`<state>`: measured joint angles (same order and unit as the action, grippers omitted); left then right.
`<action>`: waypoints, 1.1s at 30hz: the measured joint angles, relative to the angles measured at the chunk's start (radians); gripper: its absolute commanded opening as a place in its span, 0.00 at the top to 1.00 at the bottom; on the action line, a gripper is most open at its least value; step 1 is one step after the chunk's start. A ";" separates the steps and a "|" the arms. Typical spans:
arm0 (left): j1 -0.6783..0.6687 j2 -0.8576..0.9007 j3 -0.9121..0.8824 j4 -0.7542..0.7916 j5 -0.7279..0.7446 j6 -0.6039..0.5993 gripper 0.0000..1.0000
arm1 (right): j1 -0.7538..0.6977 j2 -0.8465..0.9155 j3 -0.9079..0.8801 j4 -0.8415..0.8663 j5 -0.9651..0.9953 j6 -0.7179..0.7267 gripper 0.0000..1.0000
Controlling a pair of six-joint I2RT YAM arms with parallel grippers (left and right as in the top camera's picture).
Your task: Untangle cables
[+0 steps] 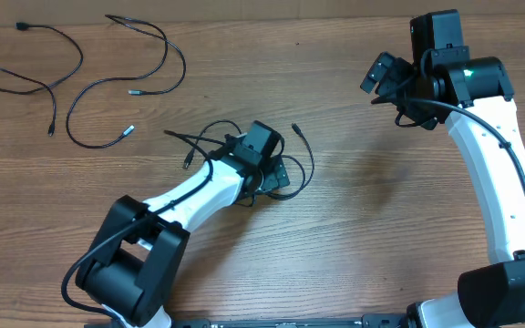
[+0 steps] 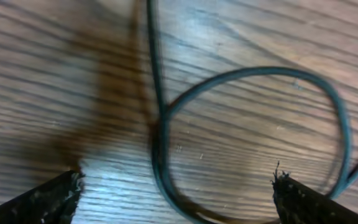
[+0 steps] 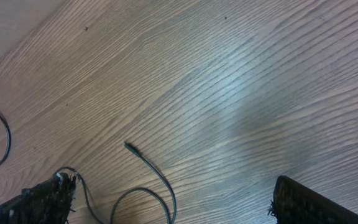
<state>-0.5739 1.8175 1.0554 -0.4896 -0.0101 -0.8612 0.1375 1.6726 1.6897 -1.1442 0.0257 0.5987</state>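
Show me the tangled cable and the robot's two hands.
tangled cable (image 2: pixel 160 134), left wrist view, where strands cross.
left hand (image 2: pixel 176 185), left wrist view, gap between fingertips.
right hand (image 3: pixel 171 185), right wrist view, gap between fingertips.

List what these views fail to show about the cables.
Overhead: the tangle is covered at its centre by the left claw; crossings untraceable.
Left wrist: the cable loop is blurred and cut by the bottom edge.
Right wrist: the strand leaves the bottom edge; its plug is too small to identify.

A knotted bundle (image 1: pixel 203 141) of thin black cables lies centrally. Toward ten o'clock, two separate cords sprawl flat: near strand (image 1: pixel 181 66), far strand (image 1: pixel 80 56).
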 measured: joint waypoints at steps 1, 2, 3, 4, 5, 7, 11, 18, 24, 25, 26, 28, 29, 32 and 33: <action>-0.010 0.000 0.000 0.001 -0.010 0.000 0.08 | 0.000 0.000 0.000 0.001 0.000 0.000 0.00; -0.016 0.001 0.000 0.001 -0.018 0.000 0.15 | 0.000 0.000 0.000 0.000 0.000 0.000 0.00; -0.016 0.001 0.000 0.001 -0.022 0.003 0.24 | 0.000 0.000 0.000 0.000 0.000 0.000 0.00; -0.019 0.003 0.000 0.000 -0.029 0.001 0.30 | 0.000 0.000 0.000 0.000 0.000 0.000 0.00; -0.020 0.006 0.000 0.000 -0.035 0.006 0.33 | 0.000 0.000 0.000 0.000 0.000 0.000 0.00; -0.021 0.012 0.000 -0.001 -0.051 0.019 0.34 | 0.000 0.000 0.000 0.000 0.000 0.000 0.00; -0.025 0.020 0.002 -0.004 -0.071 0.053 0.46 | 0.000 0.000 0.000 0.000 0.000 0.000 0.00; -0.019 0.053 0.046 -0.132 -0.134 0.111 0.95 | 0.000 0.000 0.000 0.000 0.000 0.000 0.00; 0.101 0.010 0.013 -0.521 -0.263 0.013 0.96 | 0.000 0.000 0.000 0.000 0.000 0.000 0.00; 0.146 -0.019 0.005 -0.579 -0.289 -0.017 0.96 | 0.000 0.000 0.000 0.001 0.000 0.000 0.00; 0.194 -0.079 -0.002 -0.641 -0.320 -0.050 0.96 | 0.000 0.000 0.000 0.000 0.000 0.000 0.00; 0.296 -0.267 -0.001 -0.708 -0.379 -0.095 0.95 | 0.000 0.000 0.000 0.000 0.000 0.001 0.00; 0.350 -0.365 -0.001 -0.729 -0.392 -0.109 0.95 | 0.000 0.000 0.000 0.000 0.000 0.000 0.00; 0.515 -0.554 0.002 -0.750 -0.412 -0.121 0.96 | 0.000 0.000 0.000 0.000 -0.001 0.001 0.00; 0.602 -0.624 0.003 -0.766 -0.423 -0.128 0.96 | 0.000 0.000 0.000 0.000 0.000 0.000 0.00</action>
<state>0.0280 1.1938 1.0580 -1.2560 -0.4332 -0.9894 0.1375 1.6726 1.6897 -1.1439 0.0257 0.5991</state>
